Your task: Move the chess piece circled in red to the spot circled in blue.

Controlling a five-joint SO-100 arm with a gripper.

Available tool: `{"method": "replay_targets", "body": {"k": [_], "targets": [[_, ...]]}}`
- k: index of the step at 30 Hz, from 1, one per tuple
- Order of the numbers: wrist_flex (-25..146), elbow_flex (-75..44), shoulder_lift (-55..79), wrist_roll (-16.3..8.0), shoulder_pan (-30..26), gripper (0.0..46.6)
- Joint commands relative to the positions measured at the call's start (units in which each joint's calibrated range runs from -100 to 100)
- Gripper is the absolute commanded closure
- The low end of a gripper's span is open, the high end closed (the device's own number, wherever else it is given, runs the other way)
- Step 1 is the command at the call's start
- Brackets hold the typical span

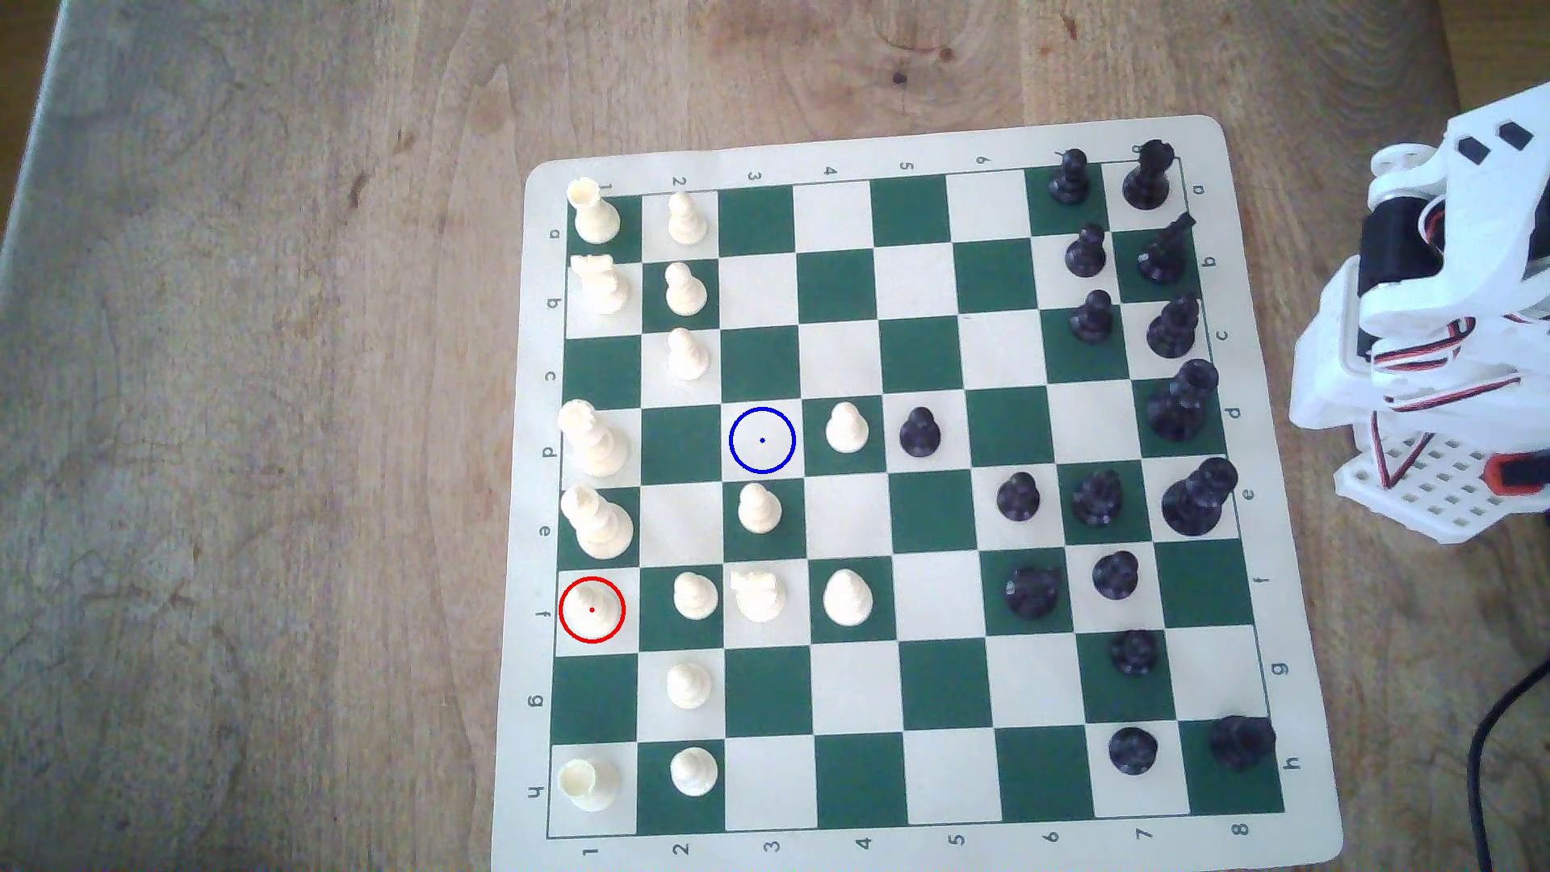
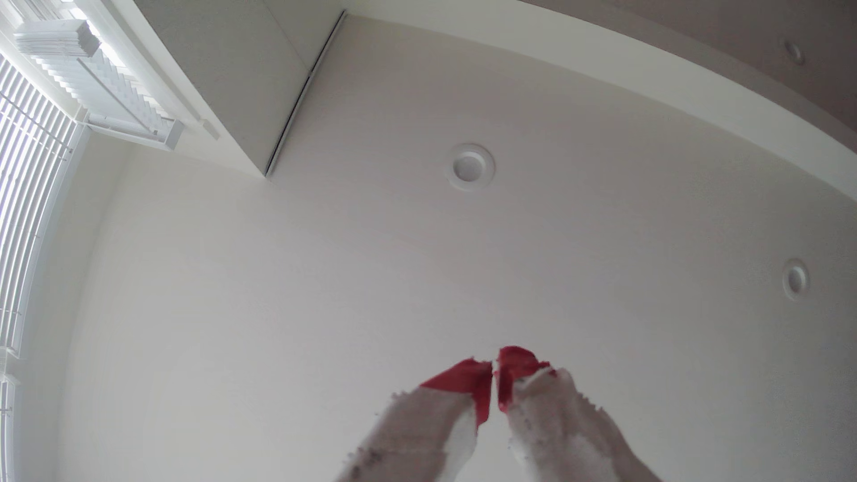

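Observation:
The chess piece circled in red point(image 1: 590, 605) is a slim cream piece on the first-column square of row f, at the exterior view's left edge of the board. The spot circled in blue point(image 1: 761, 440) is a bare cream square in row d, column 3, with a cream pawn point(image 1: 846, 428) just to its right in the exterior view. In the wrist view my gripper point(image 2: 494, 366) points up at a white ceiling; its red-taped fingertips point(image 2: 473, 380) touch, with nothing between them. The white arm point(image 1: 1443, 335) is folded off the board at the exterior view's right.
The green-and-cream board point(image 1: 1275, 469) lies on a wooden table. Cream pieces fill the exterior view's left columns, black pieces the right ones. A cream pawn point(image 1: 759, 509) stands just below the blue spot, a black pawn point(image 1: 919, 432) two squares to its right. A black cable point(image 1: 1489, 738) runs at the right edge.

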Motion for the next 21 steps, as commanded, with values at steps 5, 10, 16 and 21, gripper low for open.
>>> {"method": "replay_targets", "body": {"k": [5, 10, 16, 21], "targets": [[21.9, 0.9, 0.0, 0.1, -4.2, 46.4], [51.6, -2.4, 0.0, -0.1, -5.3, 46.4], [81.6, -10.4, 0.1, -0.3, -5.7, 46.4], [101.5, -16.1, 0.1, -0.3, -4.7, 46.4]]}}
